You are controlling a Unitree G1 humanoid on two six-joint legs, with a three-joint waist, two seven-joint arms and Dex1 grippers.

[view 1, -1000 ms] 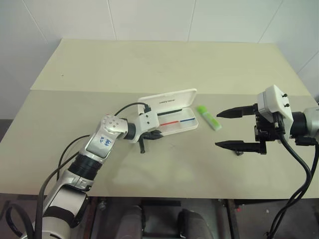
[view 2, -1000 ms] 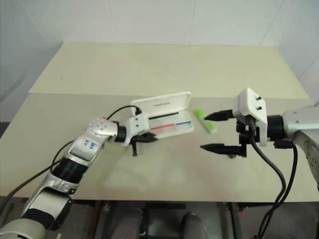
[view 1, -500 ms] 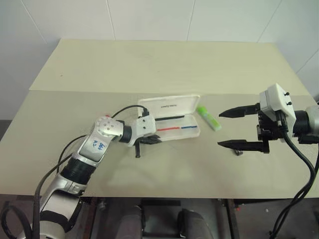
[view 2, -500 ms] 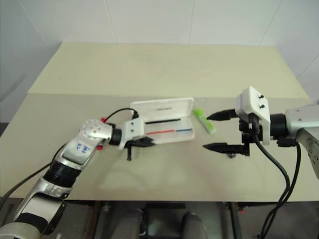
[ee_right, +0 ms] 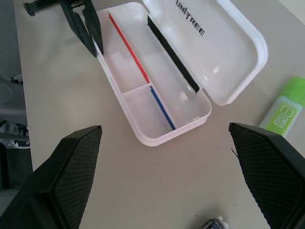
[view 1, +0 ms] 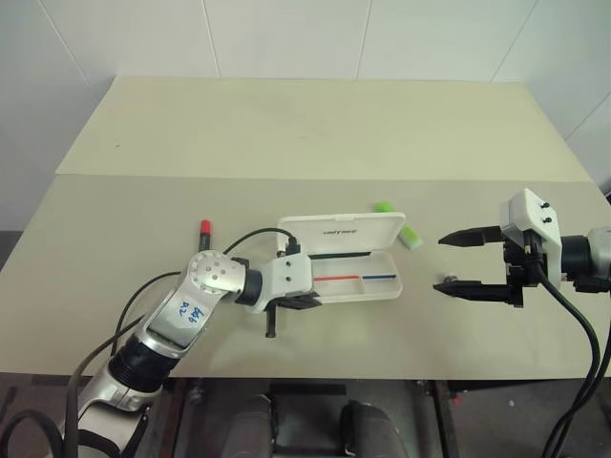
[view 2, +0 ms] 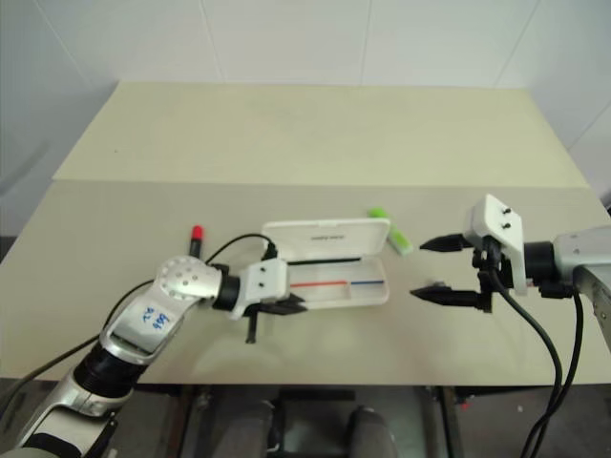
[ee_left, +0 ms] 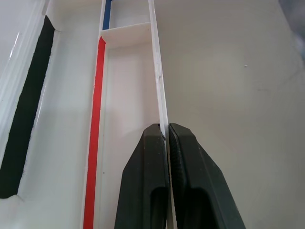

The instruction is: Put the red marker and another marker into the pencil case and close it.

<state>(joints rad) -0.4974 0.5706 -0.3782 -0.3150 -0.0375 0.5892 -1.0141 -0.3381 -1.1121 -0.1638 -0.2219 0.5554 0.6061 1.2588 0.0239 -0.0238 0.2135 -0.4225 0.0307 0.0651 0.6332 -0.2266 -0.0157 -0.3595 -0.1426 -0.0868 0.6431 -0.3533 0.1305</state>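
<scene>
- Nearest thing is the left gripper [view 1: 304, 303], jaws pinched tight on the thin front wall of the pencil case [view 1: 377, 292] at its left end. The left wrist view has that wall edge sandwiched right between the two black fingers [ee_left: 147, 181].
- Pencil case sits open near the front edge of the pale table [view 1: 286, 134], lid tilted up at the back with dark "unitree" lettering. White plastic, rounded corners, thin red and blue stripes plus a dark strip inside, no markers in it.
- Right gripper [view 1: 458, 261] hovers off the case's right end, jaws spread wide, nothing in them, pointing at the case.
- There's a small dark block [ee_right: 213, 224] on the table just under the right gripper.
- Lime-green highlighter [view 2: 396, 236] lies behind the case's right end, partly hidden by the lid, between case and right gripper.
- Red marker [view 1: 204, 232], red cap and dark barrel, lies well off to the left, behind the left arm, nothing touching it.
</scene>
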